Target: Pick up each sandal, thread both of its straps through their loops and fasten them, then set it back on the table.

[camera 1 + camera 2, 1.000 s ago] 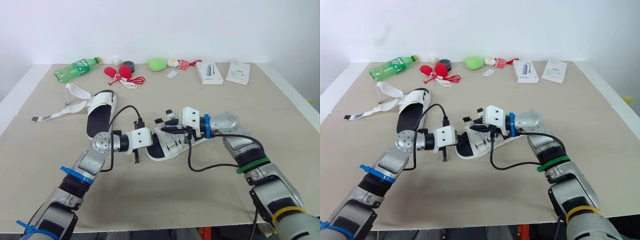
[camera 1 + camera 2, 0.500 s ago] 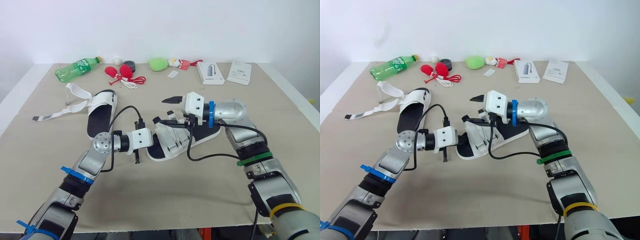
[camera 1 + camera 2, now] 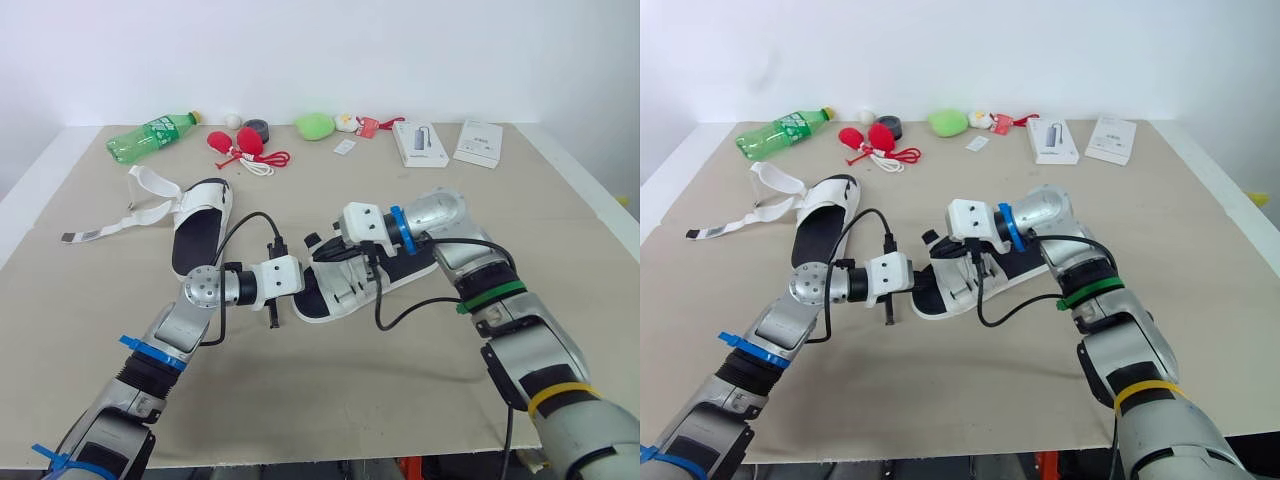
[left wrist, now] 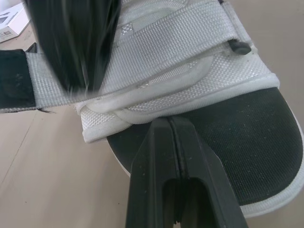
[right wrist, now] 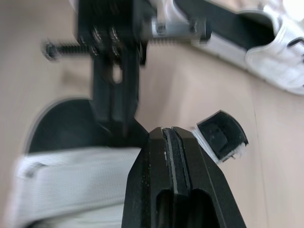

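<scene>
Near sandal [image 3: 350, 285] flat at counter [image 3: 400, 390] centre, straps laid across, fastening unclear. Left pincer [image 4: 168, 124] closed, tip at sole edge. Right pincer [image 5: 169, 132] closed over straps. Second sandal [image 3: 200, 225] at 10 o'clock, straps loose, not yet threaded. Likely about half left.

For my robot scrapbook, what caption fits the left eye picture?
Left tool and right tool meet over one sandal; the other sandal lies unfastened on the table.
</scene>
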Motion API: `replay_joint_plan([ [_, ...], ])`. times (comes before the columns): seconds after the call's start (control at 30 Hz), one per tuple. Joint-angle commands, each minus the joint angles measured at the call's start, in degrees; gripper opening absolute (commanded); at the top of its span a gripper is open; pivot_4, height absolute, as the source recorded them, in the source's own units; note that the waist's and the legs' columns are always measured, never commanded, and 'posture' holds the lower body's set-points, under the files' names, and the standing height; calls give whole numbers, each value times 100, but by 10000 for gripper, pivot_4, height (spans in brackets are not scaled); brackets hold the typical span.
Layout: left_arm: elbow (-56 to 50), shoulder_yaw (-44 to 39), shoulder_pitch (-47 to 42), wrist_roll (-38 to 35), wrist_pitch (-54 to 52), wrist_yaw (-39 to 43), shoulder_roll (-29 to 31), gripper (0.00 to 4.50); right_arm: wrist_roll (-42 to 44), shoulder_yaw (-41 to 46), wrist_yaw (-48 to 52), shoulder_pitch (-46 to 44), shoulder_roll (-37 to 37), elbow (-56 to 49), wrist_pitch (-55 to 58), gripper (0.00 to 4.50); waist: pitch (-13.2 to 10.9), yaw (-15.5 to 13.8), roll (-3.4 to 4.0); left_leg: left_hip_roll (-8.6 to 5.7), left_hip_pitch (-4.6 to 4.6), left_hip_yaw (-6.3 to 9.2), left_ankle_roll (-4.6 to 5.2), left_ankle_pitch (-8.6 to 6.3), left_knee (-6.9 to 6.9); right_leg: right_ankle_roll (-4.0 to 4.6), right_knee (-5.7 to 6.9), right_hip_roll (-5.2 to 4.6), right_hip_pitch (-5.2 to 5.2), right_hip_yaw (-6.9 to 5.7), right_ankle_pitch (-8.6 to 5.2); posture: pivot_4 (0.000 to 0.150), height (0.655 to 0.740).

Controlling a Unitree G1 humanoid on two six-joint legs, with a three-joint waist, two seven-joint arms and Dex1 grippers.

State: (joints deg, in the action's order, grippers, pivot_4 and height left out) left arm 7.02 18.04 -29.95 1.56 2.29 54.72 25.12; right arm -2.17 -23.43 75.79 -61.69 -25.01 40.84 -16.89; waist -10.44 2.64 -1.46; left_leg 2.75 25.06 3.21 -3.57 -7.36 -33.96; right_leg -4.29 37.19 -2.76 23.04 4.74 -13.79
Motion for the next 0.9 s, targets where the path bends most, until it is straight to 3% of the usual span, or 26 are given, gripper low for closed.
replay_joint_plan([
  [0.03, -109, 133, 100, -20, -51, 135, -7, 0, -382, -50, -174, -334, 29, 418, -577, 922, 0, -5, 0, 0, 2, 1, 0, 0, 1, -5, 0, 0, 1, -1, 0, 1500, 7400],
  [0.3, -121, 154, 111, -13, -60, 128, -23, 0, -1199, -369, -625, -692, 83, 1190, -1692, 922, 0, -1, 1, 0, 0, 3, -2, -1, 17, -11, 0, 0, 5, -3, -2, 1500, 7400],
  [0.53, -118, 151, 112, -31, -45, 143, -20, 0, -2108, -530, -2050, -1266, -2, 2033, -2514, 922, -1, -5, 2, 0, -1, 2, -5, 1, 17, -3, 1, 0, 5, -3, -3, 1500, 7400],
  [0.7, -118, 97, 91, -54, -39, 172, 27, 0, -1135, 499, -1911, -1462, 60, 2674, -1770, 922, -1, 0, 3, 0, -1, 3, -5, 2, 24, -5, 3, 0, 7, -3, -1, 1500, 7400],
  [0.9, -158, -175, -10, -303, -78, 179, 97, 0, 83, 1688, -336, -1306, -298, 2888, -803, 922, -6, 3, 10, 0, 0, 5, -5, 2, 29, -4, 3, 0, 6, -4, -1, 1500, 7400],
])
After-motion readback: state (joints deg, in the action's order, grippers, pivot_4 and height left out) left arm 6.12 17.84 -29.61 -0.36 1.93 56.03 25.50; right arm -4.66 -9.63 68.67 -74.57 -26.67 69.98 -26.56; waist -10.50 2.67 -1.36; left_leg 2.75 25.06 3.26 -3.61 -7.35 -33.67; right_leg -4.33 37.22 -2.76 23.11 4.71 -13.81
